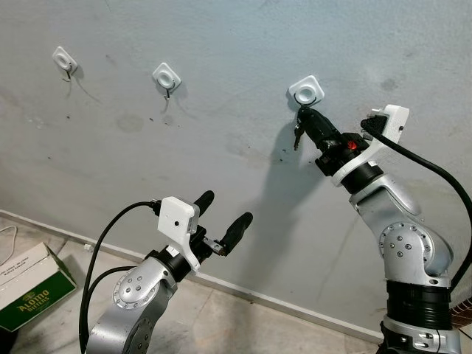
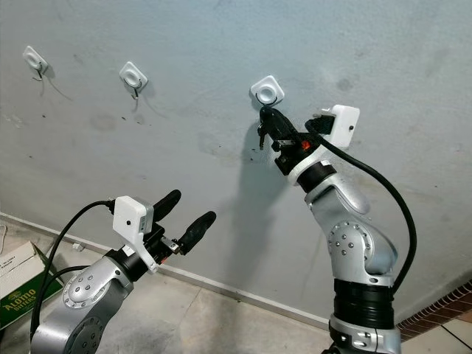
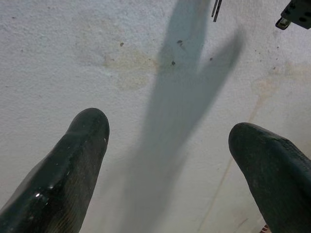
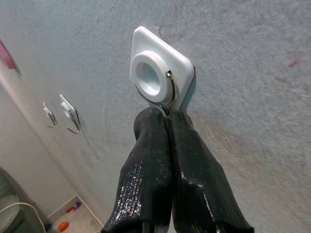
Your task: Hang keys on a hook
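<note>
Three white hooks are fixed to the grey wall. My right gripper (image 1: 304, 113) is raised to the rightmost hook (image 1: 306, 91), its fingertips just under the hook's plate. It is shut on the keys (image 1: 297, 137), which dangle dark below the fingers against the wall. In the right wrist view the shut fingers (image 4: 167, 145) are just under the hook's own thin metal wire (image 4: 171, 90), which curves down from its white knob. My left gripper (image 1: 225, 210) is held low in front of the wall, open, with nothing between its fingers (image 3: 73, 160).
Two more hooks (image 1: 167, 77) (image 1: 65, 60) sit bare further left on the wall. A green and white cardboard box (image 1: 29, 287) lies on the floor at the lower left. A baseboard (image 1: 295, 306) runs along the wall's foot.
</note>
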`<state>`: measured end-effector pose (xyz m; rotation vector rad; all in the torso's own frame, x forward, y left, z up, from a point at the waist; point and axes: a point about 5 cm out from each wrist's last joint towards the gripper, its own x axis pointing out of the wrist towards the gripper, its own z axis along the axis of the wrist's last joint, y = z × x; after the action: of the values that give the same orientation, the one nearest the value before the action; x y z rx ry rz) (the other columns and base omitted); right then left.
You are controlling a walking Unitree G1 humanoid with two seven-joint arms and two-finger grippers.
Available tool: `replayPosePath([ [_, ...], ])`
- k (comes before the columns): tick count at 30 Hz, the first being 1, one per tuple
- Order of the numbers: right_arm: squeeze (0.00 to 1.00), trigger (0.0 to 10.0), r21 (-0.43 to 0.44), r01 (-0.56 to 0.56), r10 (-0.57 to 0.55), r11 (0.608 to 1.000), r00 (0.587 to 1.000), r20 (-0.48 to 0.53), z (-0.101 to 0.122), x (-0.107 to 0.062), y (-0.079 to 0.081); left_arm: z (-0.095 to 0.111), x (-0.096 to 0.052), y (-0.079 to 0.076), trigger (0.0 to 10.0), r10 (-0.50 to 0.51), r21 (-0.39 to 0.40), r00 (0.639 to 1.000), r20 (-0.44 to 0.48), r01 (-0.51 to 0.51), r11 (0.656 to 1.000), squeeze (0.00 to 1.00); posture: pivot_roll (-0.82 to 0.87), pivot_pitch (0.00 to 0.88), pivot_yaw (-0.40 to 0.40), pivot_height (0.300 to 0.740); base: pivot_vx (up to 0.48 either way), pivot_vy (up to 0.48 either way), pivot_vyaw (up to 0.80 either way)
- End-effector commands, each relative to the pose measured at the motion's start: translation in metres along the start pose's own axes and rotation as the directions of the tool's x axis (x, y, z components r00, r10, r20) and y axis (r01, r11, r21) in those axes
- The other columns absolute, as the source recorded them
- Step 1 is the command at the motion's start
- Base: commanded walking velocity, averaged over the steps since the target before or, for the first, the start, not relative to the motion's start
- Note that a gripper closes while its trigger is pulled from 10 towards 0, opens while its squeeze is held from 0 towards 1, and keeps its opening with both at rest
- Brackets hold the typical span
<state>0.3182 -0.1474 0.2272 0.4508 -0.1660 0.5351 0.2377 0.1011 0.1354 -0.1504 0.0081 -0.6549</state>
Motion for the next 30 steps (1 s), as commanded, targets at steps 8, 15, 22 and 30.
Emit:
replayPosePath([
  [8, 0.0, 10.0, 0.027, 0.113, -0.112, 0.993, 0.992, -0.053, -0.015, -0.008, -0.013, 0.009, 0.001, -0.003, 10.0, -0.021, 0.014, 0.999, 0.035, 0.021, 1.0, 0.0, -0.02, 0.06, 0.057, 0.74, 0.0, 0.0, 0.0],
  [15, 0.0, 10.0, 0.075, 0.132, -0.125, 0.988, 0.988, -0.087, -0.024, -0.01, -0.009, 0.013, 0.002, -0.002, 10.0, -0.022, 0.023, 0.999, 0.047, 0.021, 1.0, 0.0, -0.02, 0.062, 0.053, 0.74, 0.0, 0.0, 0.0],
  [22, 0.0, 10.0, 0.158, 0.154, -0.137, 0.975, 0.984, -0.113, -0.035, -0.014, -0.004, 0.014, 0.003, -0.002, 10.0, -0.021, 0.024, 0.998, 0.052, 0.02, 1.0, 0.0, -0.02, 0.06, 0.05, 0.74, 0.0, 0.0, 0.0],
  [30, 0.0, 10.0, 0.213, 0.18, -0.154, 0.96, 0.979, -0.134, -0.042, -0.017, 0.0, 0.017, 0.004, -0.002, 10.0, -0.02, 0.026, 0.998, 0.061, 0.018, 0.999, 0.0, -0.02, 0.06, 0.049, 0.74, 0.0, 0.0, 0.0],
])
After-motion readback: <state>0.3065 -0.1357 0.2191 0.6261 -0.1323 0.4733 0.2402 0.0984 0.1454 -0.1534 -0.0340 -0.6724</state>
